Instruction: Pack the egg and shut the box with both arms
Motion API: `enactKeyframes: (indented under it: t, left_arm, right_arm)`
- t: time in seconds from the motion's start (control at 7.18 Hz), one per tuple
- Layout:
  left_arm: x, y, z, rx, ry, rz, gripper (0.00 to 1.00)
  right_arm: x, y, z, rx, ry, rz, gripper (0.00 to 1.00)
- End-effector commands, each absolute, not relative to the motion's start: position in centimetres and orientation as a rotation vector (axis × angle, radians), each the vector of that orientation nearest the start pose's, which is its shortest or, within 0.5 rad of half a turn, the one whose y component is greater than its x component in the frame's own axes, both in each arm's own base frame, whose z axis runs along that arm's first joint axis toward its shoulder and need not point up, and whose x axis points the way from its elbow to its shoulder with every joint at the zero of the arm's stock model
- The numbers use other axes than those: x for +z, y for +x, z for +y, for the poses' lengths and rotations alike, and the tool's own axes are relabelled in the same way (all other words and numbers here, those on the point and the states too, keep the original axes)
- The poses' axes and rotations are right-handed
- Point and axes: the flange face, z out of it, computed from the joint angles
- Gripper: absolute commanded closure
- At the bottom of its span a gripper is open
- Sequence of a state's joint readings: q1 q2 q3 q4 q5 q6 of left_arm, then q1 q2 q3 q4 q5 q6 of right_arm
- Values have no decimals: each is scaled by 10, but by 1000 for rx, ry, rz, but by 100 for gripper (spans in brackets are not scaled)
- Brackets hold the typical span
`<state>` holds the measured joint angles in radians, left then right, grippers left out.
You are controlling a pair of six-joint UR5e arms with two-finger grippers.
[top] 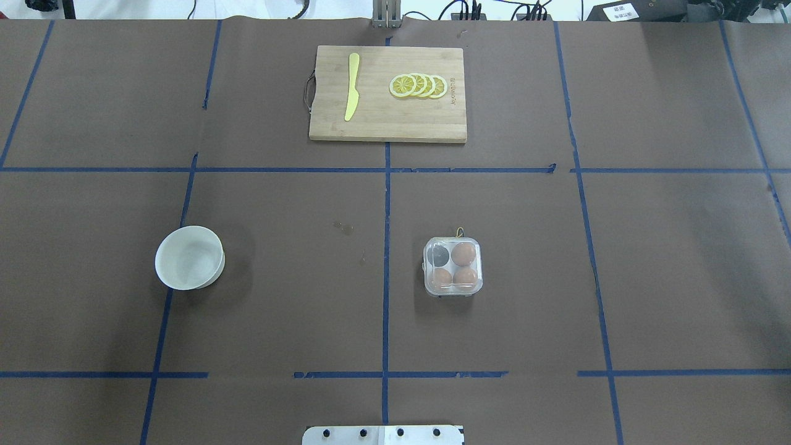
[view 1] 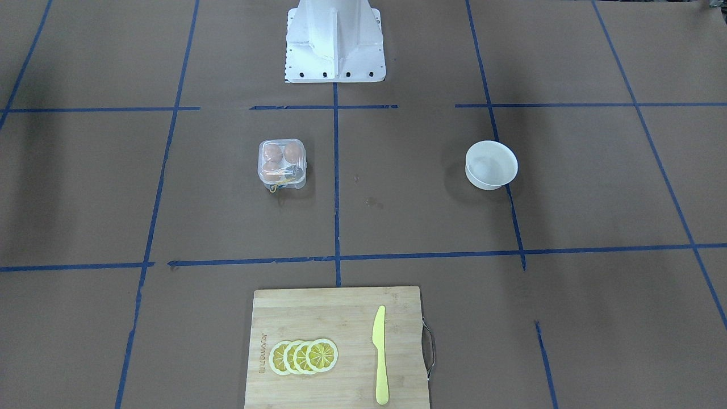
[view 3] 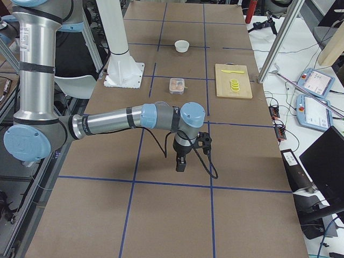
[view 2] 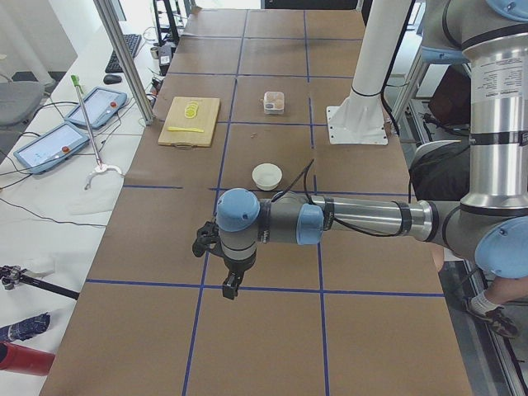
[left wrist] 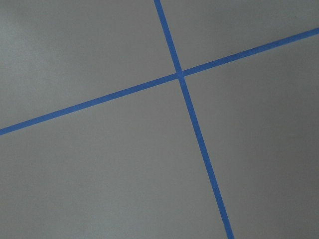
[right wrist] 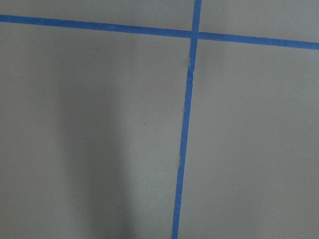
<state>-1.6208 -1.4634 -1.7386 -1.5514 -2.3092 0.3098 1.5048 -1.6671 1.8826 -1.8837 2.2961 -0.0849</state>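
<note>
Even overhead light, soft shadows

Left arm (view 2: 363, 216) stretches out level over the table (view 2: 272, 346), wrist bent down. Left gripper (view 2: 231, 289) points straight down, approx. over a blue tape line (view 2: 280, 290) — fingers too small to say whether apart or together. Just beyond the gripper: white bowl (view 2: 266, 176). Well beyond that: clear box (view 2: 273, 102) w/ sth brown inside. Beyond the gripper on the side away from the robot — wooden cutting board (view 2: 190, 121) w/ lemon slices (view 2: 193, 107) and yellow knife (view 2: 185, 129). White stand (view 2: 360, 115) rises far beyond, robot side.
</note>
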Motion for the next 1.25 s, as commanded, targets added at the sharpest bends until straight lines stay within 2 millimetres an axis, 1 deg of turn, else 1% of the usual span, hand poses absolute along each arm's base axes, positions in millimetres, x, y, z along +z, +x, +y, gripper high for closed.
enactKeyframes:
  t: [0.0,0.56,0.7,0.84,1.11]
  left_arm:
    - [631,-87,-445,265,171,723,0]
    - [630,-87,-445,266,172,722,0]
    - [629,-89,-445,264,176,722,0]
    - [629,-89,-445,264,176,722,0]
    - [629,-87,-445,267,175,722,0]
  right_arm:
    - [585,39,-438,-107,-86,-725,0]
    - [581,39,-442,-119,-72,-719,0]
    - [586,39,-443,-134,-33,-717,0]
    - [597,39,-445,-139,-15,-717,0]
    - [597,39,-446,-138,-13,-717,0]
